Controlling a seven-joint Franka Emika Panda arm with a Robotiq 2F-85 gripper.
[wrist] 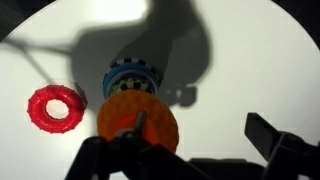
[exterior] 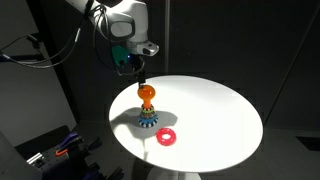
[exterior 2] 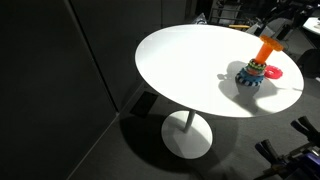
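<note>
Wrist view: stacking toy (wrist: 133, 88) seen from above, upright on the white round table (wrist: 250, 60). Orange disc top (wrist: 137, 125) over a blue toothed base. Red ring (wrist: 56, 108) lies flat near it, not touching. Exterior view: gripper (exterior: 139, 75) hangs just above the disc, jaws spread apart, holding nothing. Low stack of mixed-colour rings around an orange post (exterior 2: 264, 50). Any lettering too small to read.
</note>
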